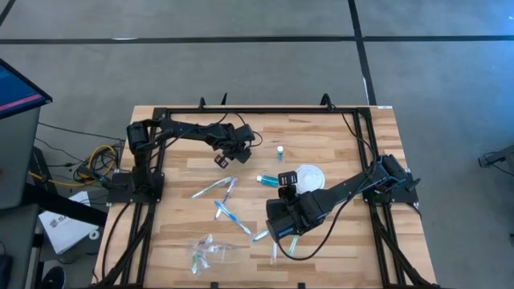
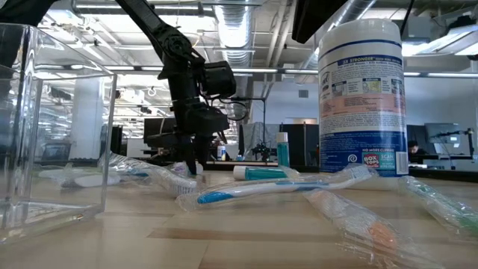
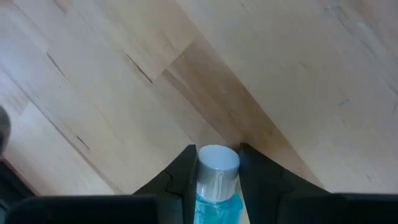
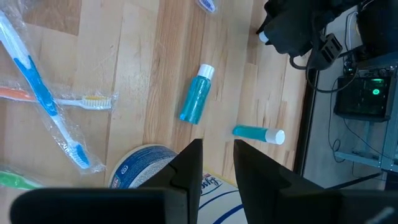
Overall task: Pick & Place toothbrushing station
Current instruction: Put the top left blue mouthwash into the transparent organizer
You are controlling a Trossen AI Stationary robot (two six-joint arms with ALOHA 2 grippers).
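A: Bottle [image 3: 216,186], small and blue with a white cap, sits between the left gripper's [image 3: 217,171] two dark fingers. Where is that on the table?

B: Toward the far left of the wooden table [image 1: 337,152], beside the left gripper's [image 1: 227,154] black body. The fingers flank the bottle at the cap, drawn in against its sides, so it looks pinched.

A: How would it handle?

B: Probably light and rigid, with smooth plastic that could slip. Gripping the straight body below the cap seems safest; the rounded cap gives less to hold.

A: And the other pieces?

B: Two more blue bottles [image 4: 196,94] are near the middle, one upright and one on its side. Toothbrushes [image 1: 228,213] are scattered across the centre, some in crinkly clear wrap, and a clear bag [image 1: 207,253] lies at the near edge. Brushes are slim and lie flat, so hard to get under; the bag is soft and shapeless.

A: The right gripper [image 4: 217,165]?

B: It hangs over a round white wipes tub [image 4: 140,163], fingers slightly apart, holding nothing.
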